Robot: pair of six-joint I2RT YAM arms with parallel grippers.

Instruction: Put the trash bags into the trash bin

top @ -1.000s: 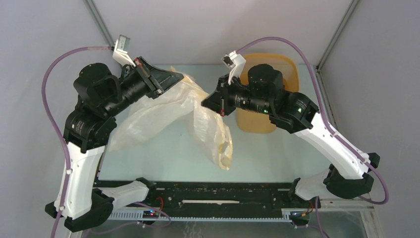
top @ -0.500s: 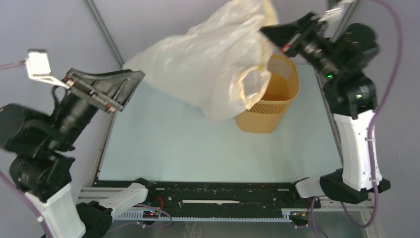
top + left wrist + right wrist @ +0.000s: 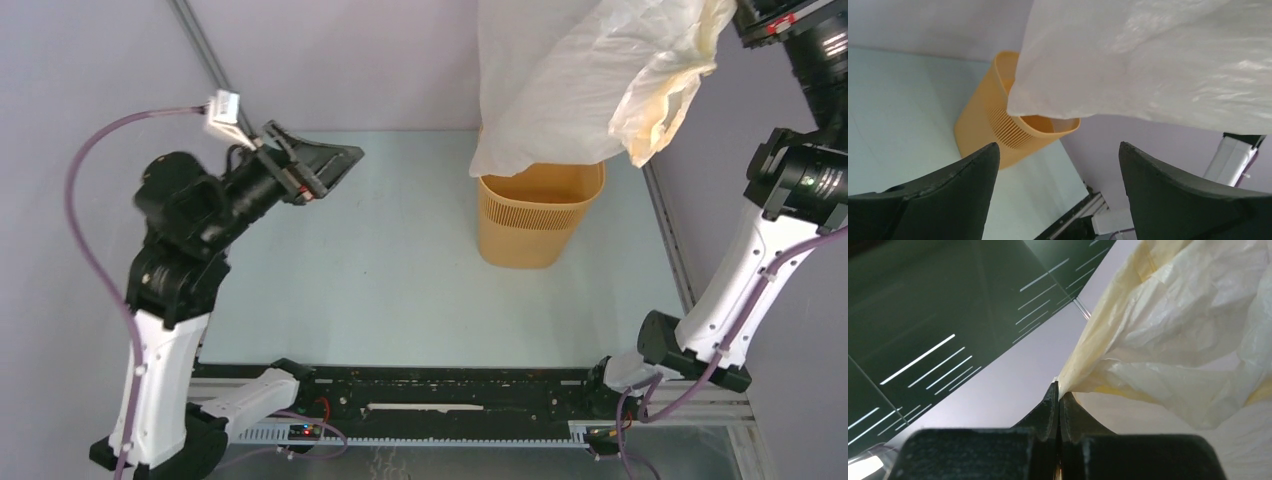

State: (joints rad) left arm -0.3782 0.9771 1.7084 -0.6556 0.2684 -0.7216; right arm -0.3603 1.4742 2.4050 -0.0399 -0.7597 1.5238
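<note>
The trash bags [image 3: 580,80] have come up off the tabletop [image 3: 380,290] beside the trash bin [image 3: 540,225] and now hang right above it, lower edge at its mouth; the right tool [image 3: 1058,390], pressed together, pinches their top hem; the left tool [image 3: 1058,150] has let go and stands spread, well left of the bin; lowering looks next, I'd say.

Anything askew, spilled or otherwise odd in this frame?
Nothing is spilled or damaged, and the trash bin stands upright. The only oddity is that the trash bag hangs bunched from one pinched edge in the right gripper, with its lower end at the bin's rim.
</note>
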